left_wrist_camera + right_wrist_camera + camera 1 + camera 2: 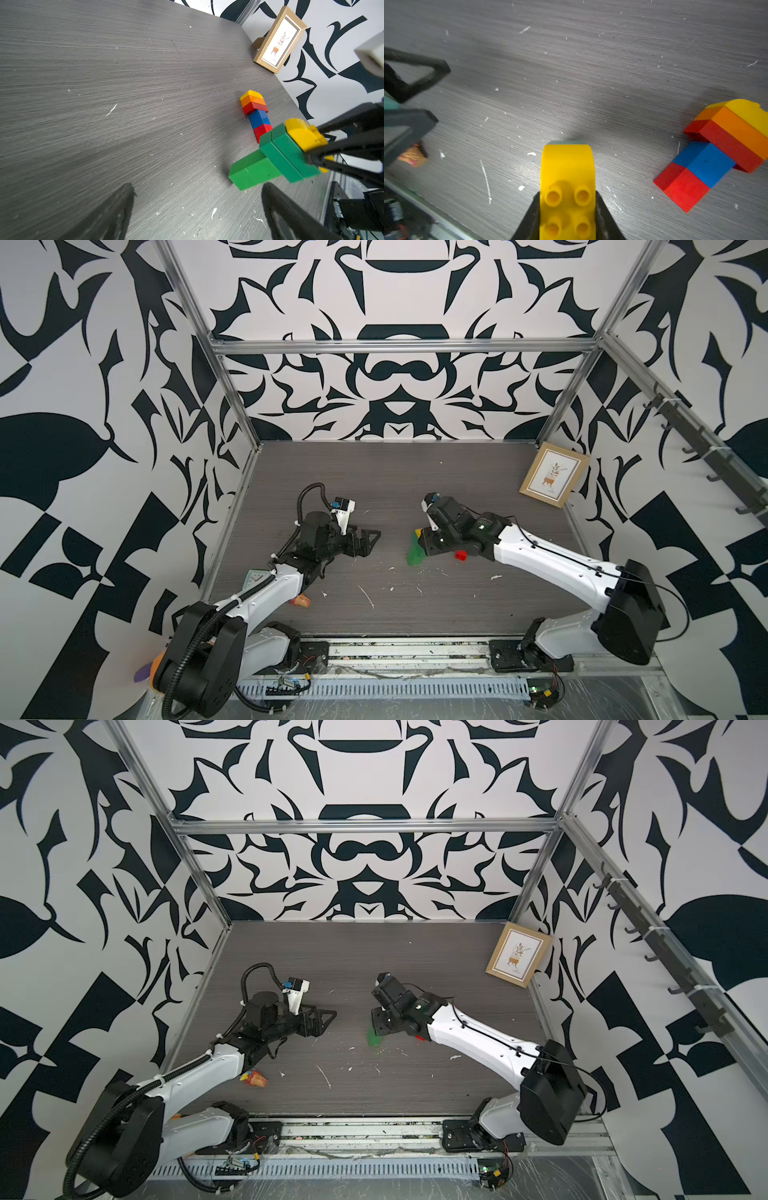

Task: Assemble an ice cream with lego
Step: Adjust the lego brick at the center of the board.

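The green lego stack [276, 164], two narrow bricks below two wider ones with a yellow dome brick [568, 166] capping it, hangs tilted just above the surface [104, 104], narrow end lowest; whether that end touches the wood I cannot tell. The right tool [568, 197] is clamped on the dome brick, one finger on each flat side, with the studs facing the wrist camera. Just beside it a second lego stack [256, 114] lies flat on its side: yellow dome, orange, red, blue, red. In a top view the left tool [369, 542] stands wide apart and empty, near the green piece but not touching it. The step in hand looks like placing or finishing the green ice cream while it is carried by its top. To do that well, the grip should stay square on the dome's flat sides, since a hold that creeps onto the curve could slip. The long green body acts as a lever, so a knock at the narrow end could pop a joint; a slow, straight descent suits it better than a swing. It should come down clear of the lying stack, which is close enough to be nudged. The empty left tool could close on the narrow green bricks to steady them before the right one lets go.
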{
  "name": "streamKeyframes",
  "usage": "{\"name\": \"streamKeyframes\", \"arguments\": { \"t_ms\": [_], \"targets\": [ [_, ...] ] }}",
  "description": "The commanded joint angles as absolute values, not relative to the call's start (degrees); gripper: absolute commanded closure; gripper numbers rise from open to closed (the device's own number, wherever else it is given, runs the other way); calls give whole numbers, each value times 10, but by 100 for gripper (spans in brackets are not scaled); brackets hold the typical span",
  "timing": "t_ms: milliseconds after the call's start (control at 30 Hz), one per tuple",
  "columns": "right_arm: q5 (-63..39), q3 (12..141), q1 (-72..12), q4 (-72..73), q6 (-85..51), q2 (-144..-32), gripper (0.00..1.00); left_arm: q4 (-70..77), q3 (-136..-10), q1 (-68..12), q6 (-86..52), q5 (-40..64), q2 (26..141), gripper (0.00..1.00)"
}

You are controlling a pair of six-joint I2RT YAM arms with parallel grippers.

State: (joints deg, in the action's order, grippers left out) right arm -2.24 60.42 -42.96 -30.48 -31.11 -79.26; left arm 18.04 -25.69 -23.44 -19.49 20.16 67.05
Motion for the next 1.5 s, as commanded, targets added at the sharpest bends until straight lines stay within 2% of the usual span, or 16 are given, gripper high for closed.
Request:
{"name": "streamKeyframes", "arguments": {
  "t_ms": [0,167,367,633,667,767,900,1033,1233,1467],
  "targets": [
    [-176,584,-387,-245,-325,-769,84,179,-249,-236,-188,196,663,1],
    [-262,557,-351,-207,-337,-790,84,179,-251,-236,-187,196,669,1],
    [-296,555,-328,-192,-331,-817,83,177,-251,-236,-185,193,670,1],
    [-329,545,-296,-174,-326,-848,77,178,-252,-235,-184,191,675,1],
    [-327,545,-291,-176,-325,-849,71,178,-253,-236,-184,191,675,1],
    [-311,546,-279,-188,-316,-850,65,177,-251,-235,-184,190,673,1],
    [-288,548,-255,-204,-306,-856,49,176,-251,-236,-184,190,669,1],
    [-277,555,-236,-215,-296,-867,43,174,-250,-236,-184,188,662,1],
    [-237,549,-235,-252,-283,-846,41,176,-246,-236,-187,184,653,1],
    [-186,433,-320,-174,-366,-763,38,181,-243,-236,-201,179,651,1]
  ]
}}
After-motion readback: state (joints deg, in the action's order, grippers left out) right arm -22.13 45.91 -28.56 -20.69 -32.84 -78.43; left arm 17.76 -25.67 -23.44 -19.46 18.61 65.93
